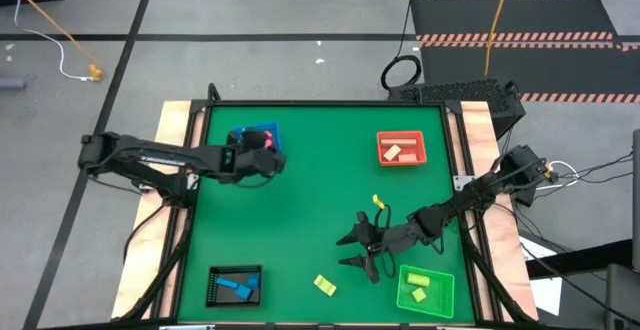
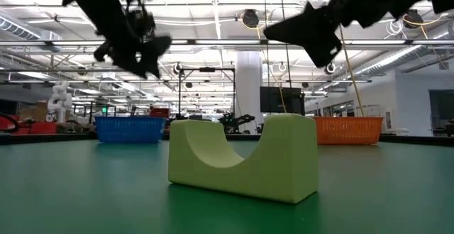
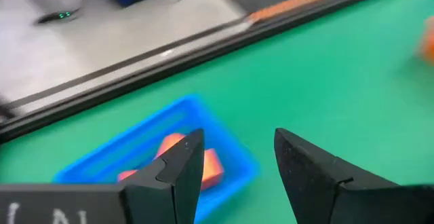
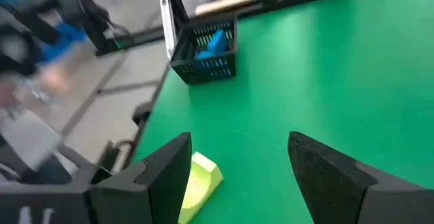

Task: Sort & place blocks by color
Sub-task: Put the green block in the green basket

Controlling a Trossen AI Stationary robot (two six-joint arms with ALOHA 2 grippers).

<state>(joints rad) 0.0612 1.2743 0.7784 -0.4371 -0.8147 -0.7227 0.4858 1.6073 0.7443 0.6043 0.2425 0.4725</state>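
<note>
the right gripper [image 1: 360, 250] hangs above the green table [image 1: 300, 220] with its fingers spread wide and nothing between them, just beside the yellow arch block [image 1: 325, 286], which lies loose on the cloth between the black tray [image 1: 212, 288] and the green tray [image 1: 402, 298]. a second small yellow block [image 1: 378, 202] sits near that arm. the left gripper [image 1: 262, 160] hovers at the blue tray [image 1: 250, 132], fingers apart and empty, over pink-red blocks [image 3: 207, 166] inside. likely next is a descent on the arch; its curved top could let the fingers slip or tip it if they close off-centre. yellow blocks [image 1: 420, 282] already rest in the green tray, blue ones [image 1: 238, 288] in the black, cream ones [image 1: 398, 151] in the red tray [image 1: 384, 158].
</note>
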